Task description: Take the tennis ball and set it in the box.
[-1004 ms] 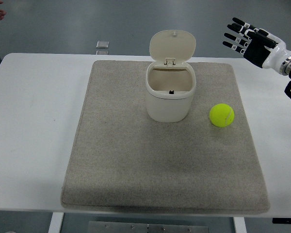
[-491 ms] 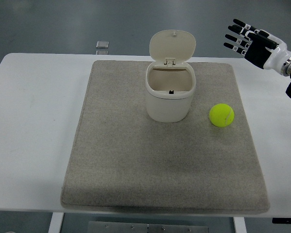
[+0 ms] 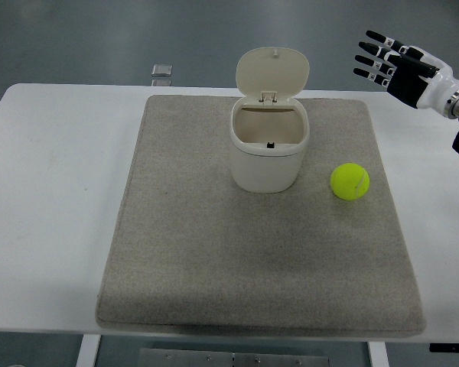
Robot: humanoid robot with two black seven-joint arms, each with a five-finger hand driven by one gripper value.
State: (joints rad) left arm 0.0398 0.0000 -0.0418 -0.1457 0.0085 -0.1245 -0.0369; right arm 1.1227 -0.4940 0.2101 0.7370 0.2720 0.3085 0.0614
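Nearest you, the counter has its front edge running along the bottom of the view, and the mat stops just short of that edge. The front half of the mat is bare, so you have free room there, and bare counter runs down both sides of it. Farther in, the ball sits on the mat, right of centre, near the mat's right edge and just beside the box without touching it. The box stands upright on the mat's far half, its lid tipped up and back, its mouth open toward you; a small dark spot shows at the front rim, too small to make out. Your right hand hangs at the far right, above the counter's far corner, well apart from the ball and beyond it. Its fingers are spread apart and hold nothing. The arm behind the wrist is cut off by the right edge. Beyond the counter, a small grey object lies on the floor.
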